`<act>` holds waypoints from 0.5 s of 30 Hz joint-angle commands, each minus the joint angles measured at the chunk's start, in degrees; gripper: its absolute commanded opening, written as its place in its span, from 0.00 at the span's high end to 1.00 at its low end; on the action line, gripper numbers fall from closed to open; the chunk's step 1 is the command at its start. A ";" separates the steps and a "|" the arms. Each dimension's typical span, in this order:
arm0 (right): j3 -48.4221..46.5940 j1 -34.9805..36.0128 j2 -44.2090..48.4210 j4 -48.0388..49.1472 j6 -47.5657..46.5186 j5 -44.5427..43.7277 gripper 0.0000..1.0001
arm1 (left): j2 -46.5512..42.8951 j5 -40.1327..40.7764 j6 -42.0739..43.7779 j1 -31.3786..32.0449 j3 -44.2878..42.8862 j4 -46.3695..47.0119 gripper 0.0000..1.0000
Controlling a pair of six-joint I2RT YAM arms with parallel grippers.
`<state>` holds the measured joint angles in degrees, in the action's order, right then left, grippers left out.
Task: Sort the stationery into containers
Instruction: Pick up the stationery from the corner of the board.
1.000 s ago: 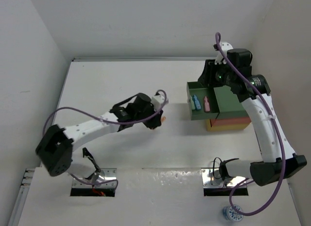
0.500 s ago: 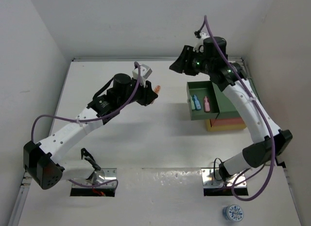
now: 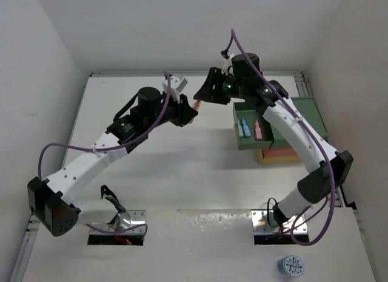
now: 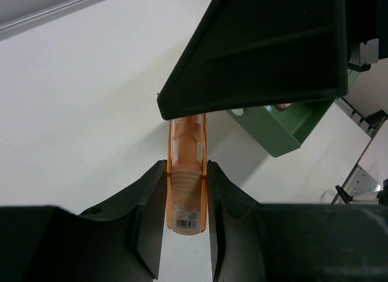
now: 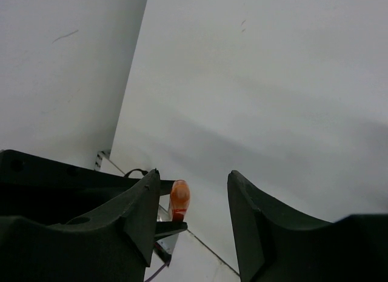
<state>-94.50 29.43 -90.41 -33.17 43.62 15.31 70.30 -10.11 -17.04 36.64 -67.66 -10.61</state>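
Right claw (image 5: 194, 179) spread wide, orange marker (image 5: 179, 198) tip in the gap — close beside one finger

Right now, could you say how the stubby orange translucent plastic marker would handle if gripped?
The stubby orange translucent marker is probably stiff: it juts straight past the left tool, unsupported. Likely light: small, see-through plastic. Its smooth barrel might slip.

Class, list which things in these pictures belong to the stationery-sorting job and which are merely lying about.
Part of the job: orange marker, blue markers, pink marker, green tray, red-orange tray, yellow tray.
Lying about: small round blue-and-white item, metal base plates.
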 commanded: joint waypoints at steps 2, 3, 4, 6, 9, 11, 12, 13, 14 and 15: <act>-0.07 0.45 0.76 2.40 0.94 2.70 0.52 | -0.08 -0.26 -0.63 -0.52 -1.95 3.84 1.00; 0.28 0.54 0.85 2.32 1.21 3.05 0.52 | -0.08 0.00 -0.45 -0.52 -1.86 4.19 1.00; 0.63 0.71 0.85 2.49 1.38 3.41 0.52 | 0.01 0.18 -0.37 -0.61 -2.12 4.54 1.00; 1.68 0.98 1.03 3.20 1.91 3.93 0.53 | 0.27 0.35 -0.36 -0.87 -2.48 5.07 1.00; 2.65 1.42 0.85 3.55 2.44 5.08 0.55 | 0.89 0.44 -0.10 -0.96 -3.44 5.34 1.00; 3.18 1.94 0.68 4.07 2.70 5.87 0.59 | 1.24 0.79 0.07 -0.96 -4.06 5.25 1.00; 3.44 2.03 0.59 4.16 2.79 6.04 0.62 | 1.33 0.71 0.07 -1.05 -4.32 5.34 1.00; 3.62 2.21 0.59 4.51 2.88 6.22 0.67 | 1.50 0.53 0.16 -1.05 -4.32 5.43 1.00; 3.88 2.30 0.59 4.60 2.97 6.40 0.72 | 1.68 0.53 0.25 -1.05 -4.59 5.25 1.00; 3.88 2.30 0.50 4.60 2.79 6.40 0.83 | 1.85 0.44 0.25 -1.05 -4.76 5.42 1.00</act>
<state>-91.15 30.96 -90.39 -31.00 45.60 19.84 72.16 -9.67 -16.97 36.29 -69.08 -8.58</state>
